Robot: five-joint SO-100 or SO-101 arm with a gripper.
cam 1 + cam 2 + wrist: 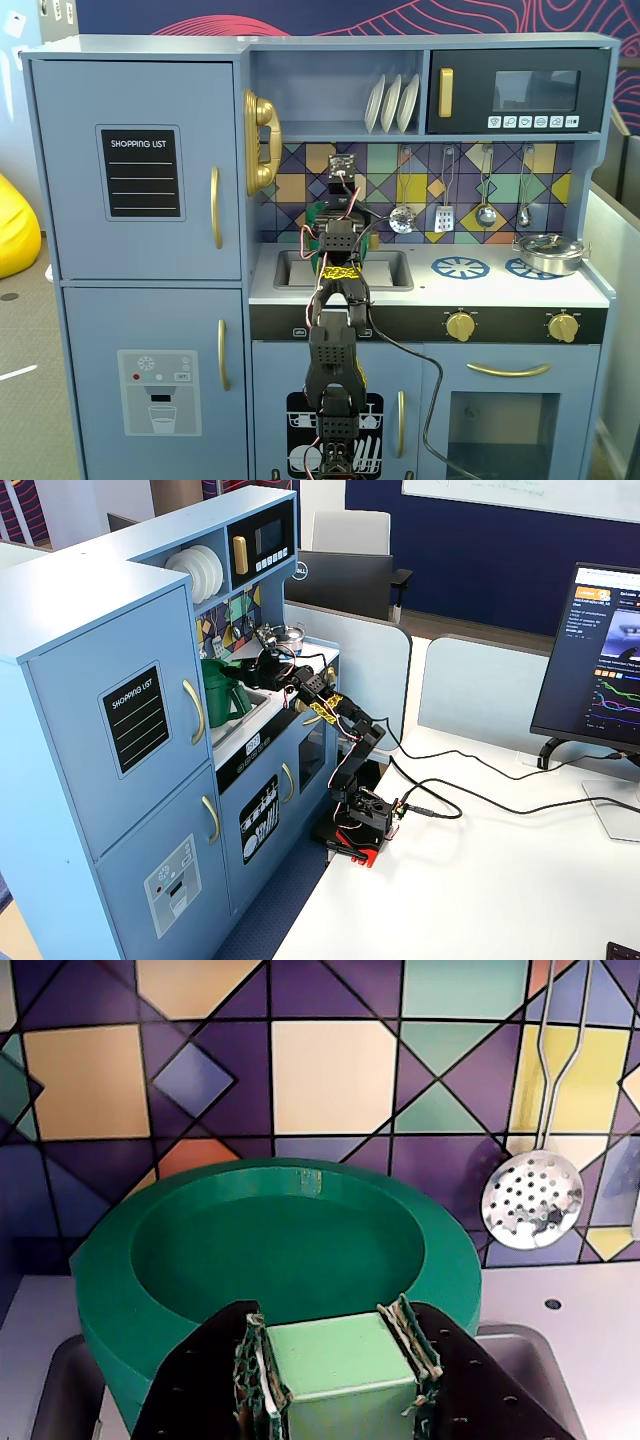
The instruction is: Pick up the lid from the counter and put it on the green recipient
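Fixed view, front on: arm [335, 330] rises from below the toy kitchen and reaches over the counter [520, 290] edge toward the sink [385, 270]. Its body blocks the jaws and what they hold; only slivers of the green recipient show either side of the wrist, at the backsplash [300, 170]. Silver pot [547, 252] sits on the right burner, well apart from the arm. Left blue burner ring [460, 267] is bare. Utensils hang on the backsplash, including a slotted ladle [401, 219].

Wrist view: gripper [338, 1385] pinches the lid's square light-green knob [335, 1355] between both jaws, padded inner faces tight on its left and right sides. The green recipient's top is the wide dark-green round shape with a raised rim filling the middle of the frame, upright behind the knob. Behind it the tiled backsplash, with the ladle [533, 1197] hanging at right. Sink rim [525, 1345] shows at lower right, counter beyond it.

Fixed view, from the side: arm base [365, 815] stands on a white desk beside the kitchen. Arm stretches up and left over the counter front. Green recipient [222, 695] stands upright at the sink, next to the fridge cabinet. Gripper end [262, 667] is just right of its rim; the lid itself is too small to make out here, so contact with the recipient can't be judged. A monitor [600, 650] sits on the desk at right.
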